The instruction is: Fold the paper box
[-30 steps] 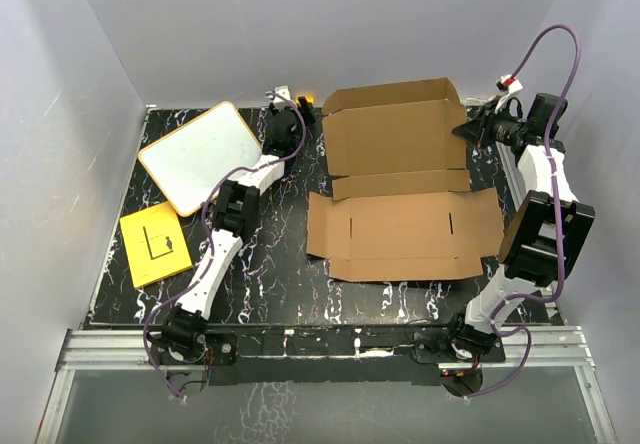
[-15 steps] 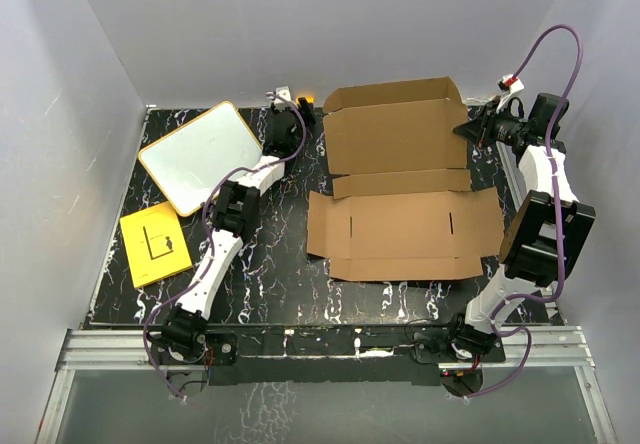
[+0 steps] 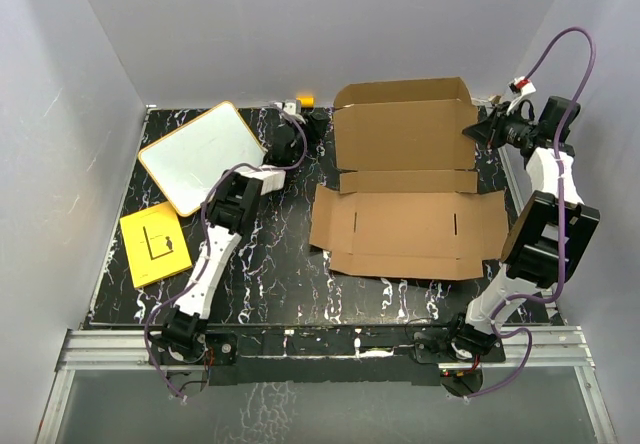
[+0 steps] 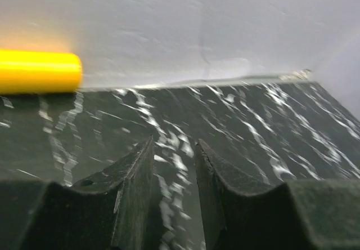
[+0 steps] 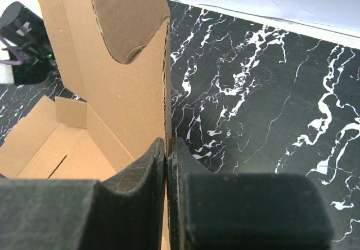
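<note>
The paper box [image 3: 405, 226] lies open in brown cardboard on the black marbled table, its base flat and its lid panel [image 3: 403, 136] raised at the back. My right gripper [image 3: 480, 132] is shut on the lid's right edge; in the right wrist view the cardboard edge [image 5: 167, 92] runs straight down between the pressed jaws of that gripper [image 5: 167, 141]. My left gripper [image 3: 312, 120] sits near the back wall, just left of the lid and apart from it. In the left wrist view this gripper [image 4: 174, 144] shows a narrow gap with only table between the fingers.
A white board with an orange rim [image 3: 200, 156] lies at the back left, a yellow sheet [image 3: 155, 244] in front of it. A yellow cylinder [image 4: 39, 70] rests against the back wall near my left gripper. Grey walls close in on three sides.
The lid and the box have shifted slightly right with my right gripper. My left gripper moved right toward the lid and its jaws narrowed.
</note>
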`<act>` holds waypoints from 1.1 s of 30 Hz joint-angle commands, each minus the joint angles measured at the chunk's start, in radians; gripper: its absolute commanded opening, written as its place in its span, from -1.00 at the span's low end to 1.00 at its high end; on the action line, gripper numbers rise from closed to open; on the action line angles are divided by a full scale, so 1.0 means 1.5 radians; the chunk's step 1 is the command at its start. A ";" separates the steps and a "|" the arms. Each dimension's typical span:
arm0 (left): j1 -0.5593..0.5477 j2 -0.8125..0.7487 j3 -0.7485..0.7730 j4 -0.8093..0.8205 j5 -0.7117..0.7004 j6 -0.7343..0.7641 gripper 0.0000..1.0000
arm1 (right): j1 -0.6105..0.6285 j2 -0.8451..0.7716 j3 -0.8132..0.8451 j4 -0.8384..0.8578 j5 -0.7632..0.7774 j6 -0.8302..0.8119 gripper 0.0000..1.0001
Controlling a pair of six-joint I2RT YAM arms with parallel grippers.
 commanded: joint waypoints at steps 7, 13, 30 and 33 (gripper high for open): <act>-0.022 -0.375 -0.315 0.121 0.020 0.024 -0.22 | -0.012 0.018 0.013 0.025 -0.017 -0.003 -0.84; 0.024 -0.508 -0.405 0.028 0.056 -0.017 0.31 | -0.011 0.008 0.016 0.021 -0.040 -0.008 -0.85; 0.131 -0.736 -0.536 -0.360 0.403 0.068 0.92 | 0.052 -0.076 0.038 0.052 -0.135 0.004 -0.85; 0.131 -0.745 -0.580 -0.327 0.386 0.072 0.89 | 0.054 -0.096 0.029 0.097 -0.154 0.044 -0.85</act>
